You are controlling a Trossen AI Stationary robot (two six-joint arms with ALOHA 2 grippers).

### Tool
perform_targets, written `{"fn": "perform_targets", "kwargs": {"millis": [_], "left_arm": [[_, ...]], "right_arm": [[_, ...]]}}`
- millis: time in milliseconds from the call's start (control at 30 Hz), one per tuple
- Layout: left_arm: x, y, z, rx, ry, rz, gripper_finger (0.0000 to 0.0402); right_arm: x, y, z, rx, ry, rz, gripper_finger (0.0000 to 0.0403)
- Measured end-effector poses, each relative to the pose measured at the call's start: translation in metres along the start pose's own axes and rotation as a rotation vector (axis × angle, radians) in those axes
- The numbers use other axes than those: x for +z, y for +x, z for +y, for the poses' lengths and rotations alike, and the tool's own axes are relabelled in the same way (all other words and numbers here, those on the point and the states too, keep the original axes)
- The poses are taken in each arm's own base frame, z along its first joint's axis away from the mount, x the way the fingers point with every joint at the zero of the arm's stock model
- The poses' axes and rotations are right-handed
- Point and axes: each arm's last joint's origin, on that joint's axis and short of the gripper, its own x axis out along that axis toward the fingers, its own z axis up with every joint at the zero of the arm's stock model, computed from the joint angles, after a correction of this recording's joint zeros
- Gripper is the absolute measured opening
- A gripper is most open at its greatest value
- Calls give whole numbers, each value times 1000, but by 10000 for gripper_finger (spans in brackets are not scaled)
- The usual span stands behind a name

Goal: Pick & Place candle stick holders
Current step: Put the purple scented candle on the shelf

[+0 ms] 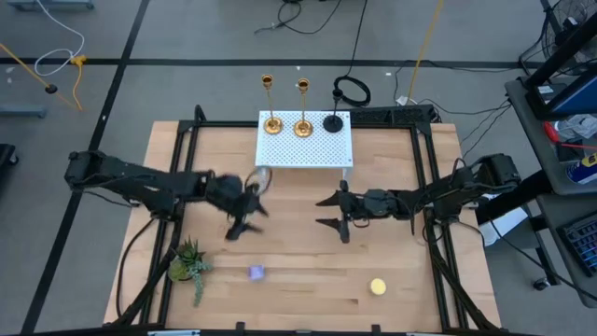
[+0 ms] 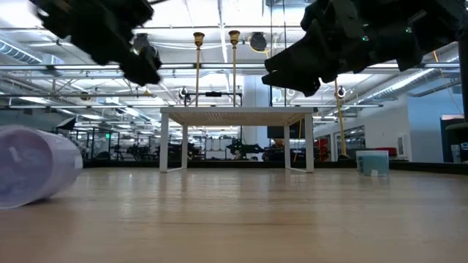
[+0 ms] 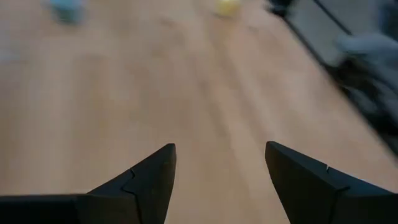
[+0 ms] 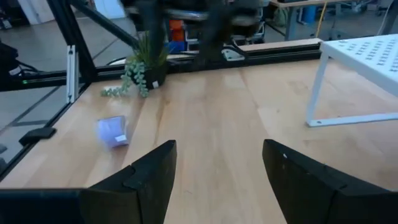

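Note:
Two gold candle stick holders (image 1: 271,122) (image 1: 302,126) and one black holder (image 1: 334,122) stand upright on their round bases on a white perforated stand (image 1: 306,149) at the table's far middle. The gold stems show in the low view (image 2: 198,69) (image 2: 234,68). My left gripper (image 1: 250,210) is open and empty, above the table in front of the stand's left corner. My right gripper (image 1: 328,211) is open and empty, above the table in front of the stand's right part. Both grippers' fingers show spread in their wrist views (image 3: 221,180) (image 4: 217,177).
A green plant sprig in a pot (image 1: 188,262) lies near the table's left front. A purple piece (image 1: 256,272) and a yellow round piece (image 1: 377,287) lie toward the front edge. A blue piece (image 2: 374,162) shows in the low view. Bare wood lies between the grippers.

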Motion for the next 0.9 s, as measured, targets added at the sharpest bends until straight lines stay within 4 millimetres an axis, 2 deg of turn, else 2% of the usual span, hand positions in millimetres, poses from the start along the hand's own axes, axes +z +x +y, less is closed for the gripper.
{"fn": "perform_targets", "kwargs": {"millis": [100,200,333,467,567,667,733,900], "left_arm": [[-4,16,-30,-34,26,51,255],[-13,29,-55,39,84,98,255],[-16,45,-76,136,15,50,255],[-21,60,-92,145,-47,8,255],[-27,74,-101,122,-139,-12,255],[-37,84,-104,126,-135,37,255],[-40,86,-103,137,-124,51,256],[-36,87,-97,138,-245,23,261]], "right_arm": [[-1,-1,5,18,-18,4,238],[-2,-2,10,37,-28,6,238],[-3,-3,17,61,-12,9,238],[-3,-4,24,80,-31,-5,238],[-3,-5,27,71,-51,-12,238],[-3,-5,27,72,-66,-13,238],[-3,-5,27,71,-90,-15,238],[-2,-4,23,56,-127,-17,238]]}}
